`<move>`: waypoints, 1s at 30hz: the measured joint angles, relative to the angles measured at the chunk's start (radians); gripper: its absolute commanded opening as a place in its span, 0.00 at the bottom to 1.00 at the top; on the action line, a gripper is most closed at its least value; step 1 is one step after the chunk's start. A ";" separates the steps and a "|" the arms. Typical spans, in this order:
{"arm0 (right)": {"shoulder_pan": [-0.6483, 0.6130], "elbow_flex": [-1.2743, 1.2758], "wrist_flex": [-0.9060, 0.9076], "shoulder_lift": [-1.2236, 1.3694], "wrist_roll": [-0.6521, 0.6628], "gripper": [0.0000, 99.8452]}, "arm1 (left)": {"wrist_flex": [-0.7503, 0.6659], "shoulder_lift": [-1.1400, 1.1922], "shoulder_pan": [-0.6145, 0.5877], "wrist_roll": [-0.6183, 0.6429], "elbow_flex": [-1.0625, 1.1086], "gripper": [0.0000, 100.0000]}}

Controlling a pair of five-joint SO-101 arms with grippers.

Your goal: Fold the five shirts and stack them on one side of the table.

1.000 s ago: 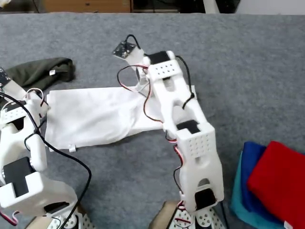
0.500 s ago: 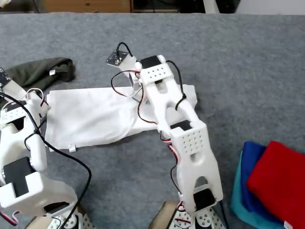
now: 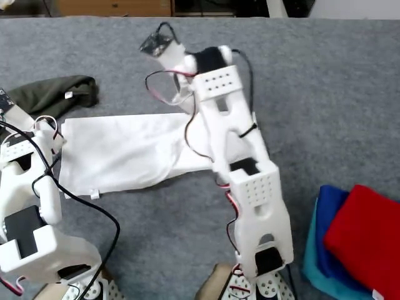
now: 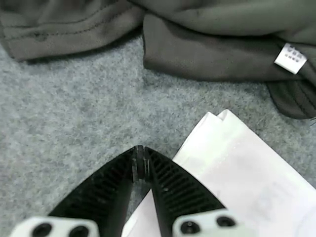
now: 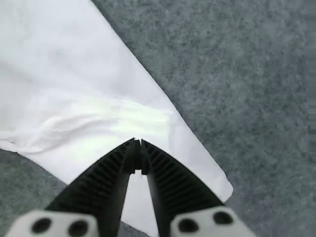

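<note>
now the white shirt (image 3: 125,153) lies spread in the middle of the grey table (image 3: 312,94). the left gripper (image 4: 143,160) is closed at its corner, near the dark green shirt (image 3: 53,94). the right gripper (image 5: 137,145) is closed too, over the white shirt near its edge. the folded shirts (image 3: 365,240) are stacked at the right side.

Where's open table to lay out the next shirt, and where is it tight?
Widest bare patch: the far-right table, bordered by the right arm and, nearer, the folded stack. A narrower strip lies between the white shirt and the arm bases. Tight: the left side, where the dark green shirt, the white shirt and the left arm sit close.
</note>
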 measured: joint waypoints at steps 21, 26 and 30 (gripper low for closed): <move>0.609 0.066 -0.454 0.193 -0.201 0.00 | 0.738 0.020 0.038 -0.333 -0.462 0.16; 0.609 0.066 -0.488 0.262 -0.207 0.00 | 0.809 0.110 0.038 -0.411 -0.462 0.16; 0.611 0.037 -0.488 0.264 -0.207 0.00 | 0.836 0.212 0.038 -0.423 -0.502 0.16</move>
